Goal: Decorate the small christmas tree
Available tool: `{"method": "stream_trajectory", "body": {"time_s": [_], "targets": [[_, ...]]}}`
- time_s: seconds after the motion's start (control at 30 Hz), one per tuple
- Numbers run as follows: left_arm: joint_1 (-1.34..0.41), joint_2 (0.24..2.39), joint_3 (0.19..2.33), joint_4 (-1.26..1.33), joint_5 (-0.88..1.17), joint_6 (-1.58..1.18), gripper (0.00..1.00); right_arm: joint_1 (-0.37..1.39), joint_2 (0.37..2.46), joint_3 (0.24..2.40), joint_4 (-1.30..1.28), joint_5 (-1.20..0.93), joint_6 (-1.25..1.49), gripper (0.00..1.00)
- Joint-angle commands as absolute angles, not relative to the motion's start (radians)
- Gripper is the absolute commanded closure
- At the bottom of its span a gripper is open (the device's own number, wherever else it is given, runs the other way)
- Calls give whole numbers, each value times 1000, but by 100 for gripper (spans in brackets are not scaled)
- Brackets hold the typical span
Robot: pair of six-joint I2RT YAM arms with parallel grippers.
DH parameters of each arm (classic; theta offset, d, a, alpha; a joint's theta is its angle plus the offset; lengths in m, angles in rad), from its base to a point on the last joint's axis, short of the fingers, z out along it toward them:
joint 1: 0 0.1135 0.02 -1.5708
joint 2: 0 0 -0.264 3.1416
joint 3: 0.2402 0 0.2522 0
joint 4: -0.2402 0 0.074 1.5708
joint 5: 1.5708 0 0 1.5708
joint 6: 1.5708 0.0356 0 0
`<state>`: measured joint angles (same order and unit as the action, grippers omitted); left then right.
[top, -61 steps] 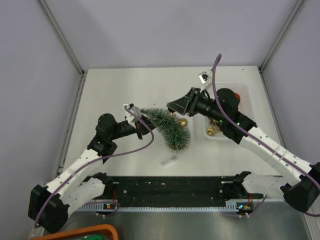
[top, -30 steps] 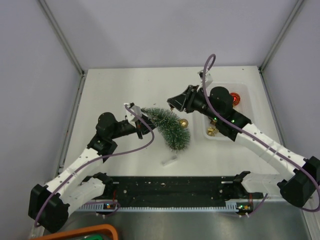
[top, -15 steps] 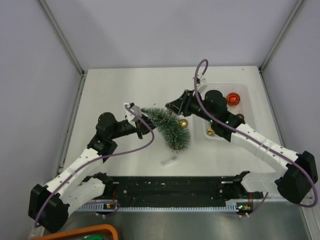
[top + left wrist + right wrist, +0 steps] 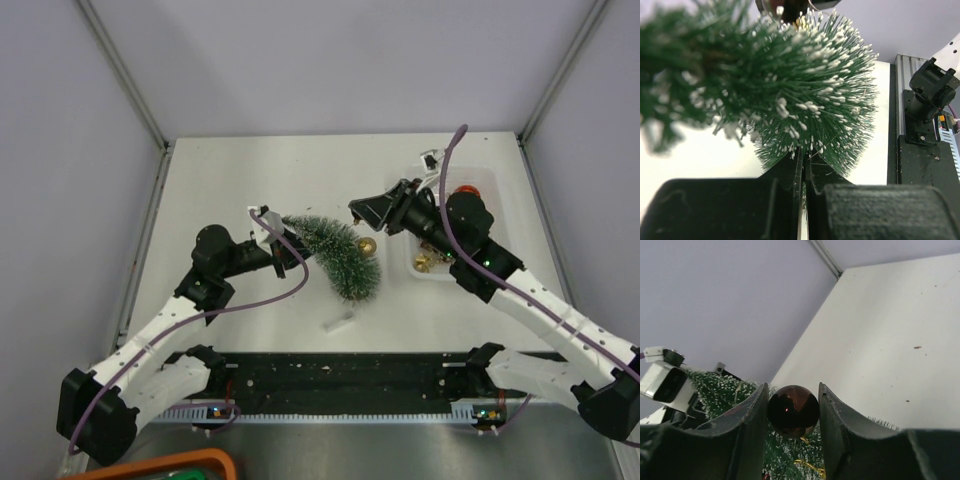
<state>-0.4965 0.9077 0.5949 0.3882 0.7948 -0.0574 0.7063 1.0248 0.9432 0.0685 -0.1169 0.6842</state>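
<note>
Top external: fixed high behind the arm bases, looking down over the whole table [image 4: 230, 180] | Left wrist: very near, facing into the small christmas tree [image 4: 810, 90] | Right wrist: high, near, looking out across the tree and table top | Shared: tree in all three.

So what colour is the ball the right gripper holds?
Shiny dark brown bauble, clearest in the right wrist view.

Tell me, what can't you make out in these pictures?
- The small christmas tree: its base is hidden by its own bristles, top view; near branches blurred, left wrist view.
- The white tray: the right arm covers most of its contents, top view.
- The brown bauble: too small and dark against the right jaws, top view.
- The orange object: cut by the bottom edge, top view.
</note>
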Motion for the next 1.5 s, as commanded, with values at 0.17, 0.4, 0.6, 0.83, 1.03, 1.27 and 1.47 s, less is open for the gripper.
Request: {"method": "stream_trajectory", "body": {"time_s": [0.17, 0.4, 0.6, 0.83, 1.03, 1.27, 1.47], "targets": [[-499, 891, 597, 390, 801, -69, 100, 719, 1028, 965, 199, -189, 762, 95], [-499, 891, 595, 390, 799, -71, 100, 719, 1058, 949, 331, -262, 822, 97], [-497, 894, 597, 390, 801, -71, 100, 721, 1078, 965, 351, -291, 818, 98], [-497, 899, 601, 388, 802, -69, 100, 732, 1092, 969, 374, -321, 819, 98], [-499, 903, 604, 387, 802, -69, 100, 764, 1109, 983, 364, -328, 793, 100], [-497, 897, 601, 387, 802, -71, 100, 779, 1071, 953, 278, -253, 739, 100], [-499, 893, 598, 387, 801, -71, 100, 779, 988, 919, 172, -114, 655, 100]]}}
